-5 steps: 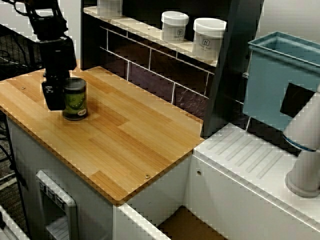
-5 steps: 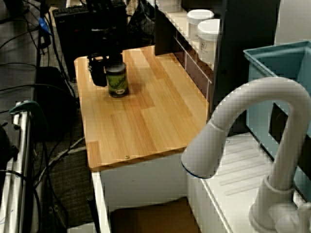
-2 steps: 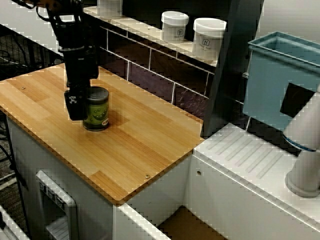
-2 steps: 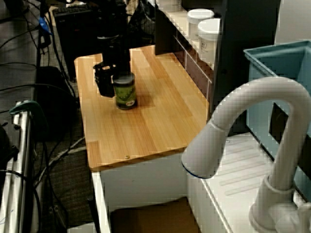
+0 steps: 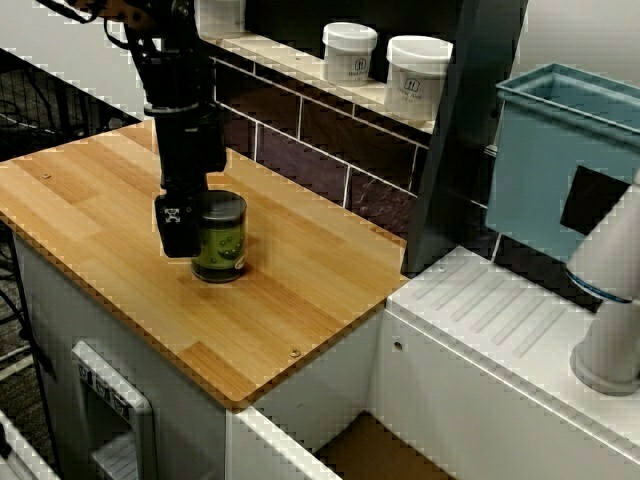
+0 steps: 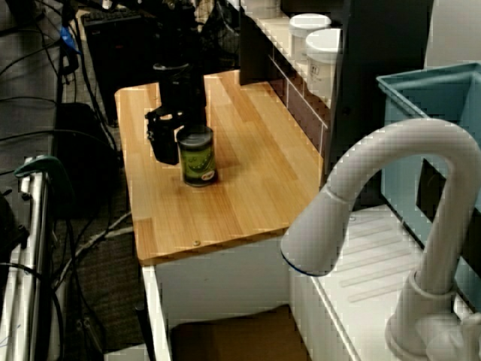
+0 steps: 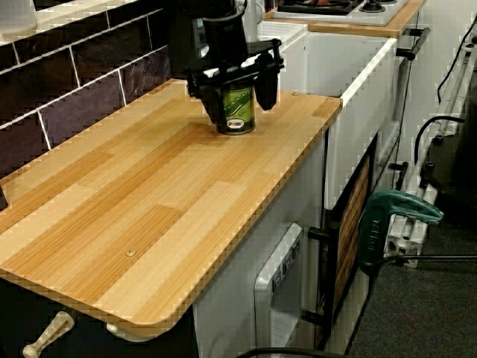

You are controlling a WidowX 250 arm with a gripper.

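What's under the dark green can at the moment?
The dark green cylindrical can stands upright on the wooden countertop, its base meeting the wood with no visible gap. The black tool grips its sides. The wood directly beneath the base is covered and cannot be seen.

In the view from above, the can (image 5: pixel 219 237) stands on the counter (image 5: pixel 300 300) (gripper (image 5: pixel 200 232) astride it); shelf jars (image 5: pixel 350 52) at one o'clock, faucet (image 5: pixel 612 300) at three.

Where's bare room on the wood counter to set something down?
Bare wood on the counter between the green can and the drainboard edge, and again at the counter end beyond the hand. Crowded: right around the can, where the hand straddles it, and the shelf of white jars.
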